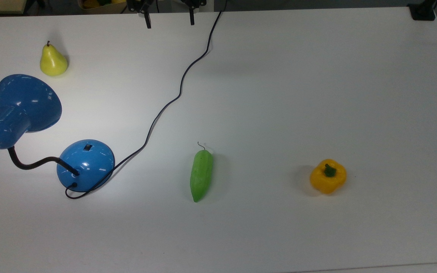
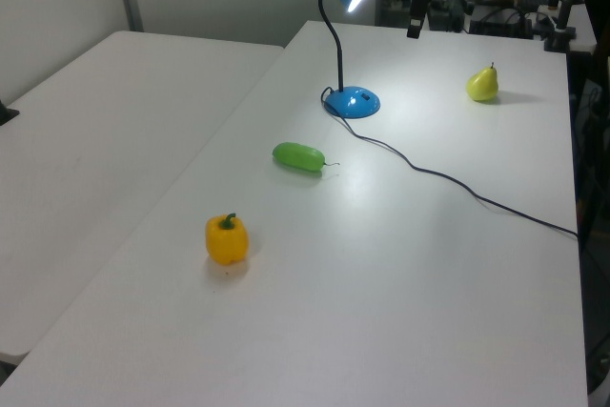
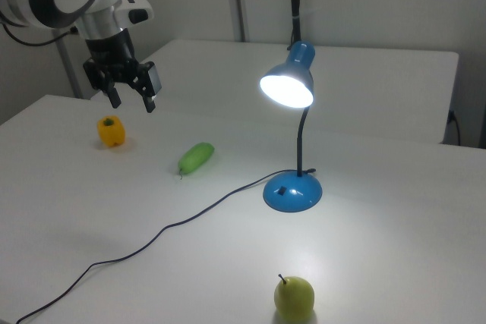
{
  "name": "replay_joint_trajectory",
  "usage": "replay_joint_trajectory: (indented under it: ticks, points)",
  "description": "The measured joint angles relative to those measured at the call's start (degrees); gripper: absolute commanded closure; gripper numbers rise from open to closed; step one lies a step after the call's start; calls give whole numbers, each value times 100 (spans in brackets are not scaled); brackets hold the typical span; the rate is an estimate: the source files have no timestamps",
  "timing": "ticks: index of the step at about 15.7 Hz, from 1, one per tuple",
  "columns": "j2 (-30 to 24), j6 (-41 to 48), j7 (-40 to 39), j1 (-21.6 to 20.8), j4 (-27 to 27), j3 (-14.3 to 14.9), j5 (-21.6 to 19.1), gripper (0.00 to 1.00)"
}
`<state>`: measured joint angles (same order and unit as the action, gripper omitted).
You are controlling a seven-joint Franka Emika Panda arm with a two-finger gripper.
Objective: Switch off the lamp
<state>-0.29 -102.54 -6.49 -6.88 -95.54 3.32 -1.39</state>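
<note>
White bench [image 1: 279, 94] carries the lit glossy blue desk lamp [image 3: 292, 187] near one end; my tool [image 3: 130, 98] hangs high above its edge, fingers spread, holding nothing.

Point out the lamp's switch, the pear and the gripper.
lamp's switch [image 1: 86, 146], top view, on the black rocker atop the blue base.
pear [image 3: 294, 297], right view, on its yellow-green belly.
gripper [image 3: 130, 98], right view, midway between the tips of its open fingers.

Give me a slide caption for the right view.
Open gripper hangs above the table, apart from the lit lamp; cucumber, pepper, pear lie scattered.
</note>
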Motion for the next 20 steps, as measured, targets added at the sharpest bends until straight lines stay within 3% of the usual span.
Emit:
replay_joint_trajectory:
  ticks: [2,10,20]
  points:
    - [0,0,-1,0,0,1,-70,100]
    - [3,0,-2,0,-8,4,-386,100]
    - [8,0,-2,124,-253,112,-398,100]
